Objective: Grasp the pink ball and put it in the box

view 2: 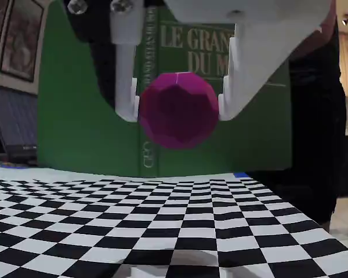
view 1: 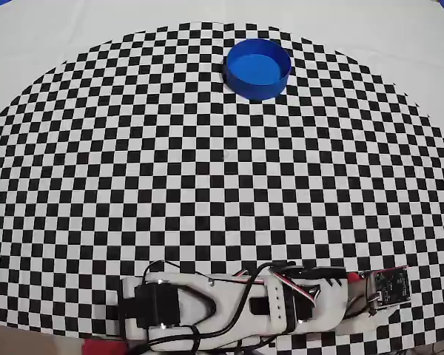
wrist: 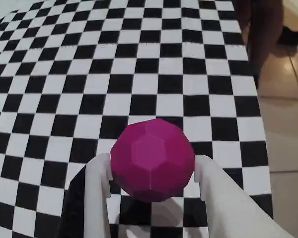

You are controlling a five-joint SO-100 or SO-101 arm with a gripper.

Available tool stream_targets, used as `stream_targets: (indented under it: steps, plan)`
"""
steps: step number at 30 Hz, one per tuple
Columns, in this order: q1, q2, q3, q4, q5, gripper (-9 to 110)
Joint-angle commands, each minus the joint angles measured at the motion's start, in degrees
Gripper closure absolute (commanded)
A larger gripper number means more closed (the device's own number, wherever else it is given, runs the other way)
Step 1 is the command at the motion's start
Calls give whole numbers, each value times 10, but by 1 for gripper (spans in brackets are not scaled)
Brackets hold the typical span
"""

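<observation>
Jaws clamp the pink ball above the counter; it should carry steadily toward twelve o'clock, over the box.

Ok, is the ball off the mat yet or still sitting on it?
Off the mat. In the wrist views the pink ball hangs clear above the checkered mat, pinched in the claw.
</observation>
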Motion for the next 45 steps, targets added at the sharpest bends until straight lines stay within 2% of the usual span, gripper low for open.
stream_targets:
  steps: [1, 32, 45]
  plan:
    - [-6, 11, -40, -10, -4, 101]
    - [-56, -39, -194, -10, -4, 101]
    - [-119, -88, -236, -10, -4, 101]
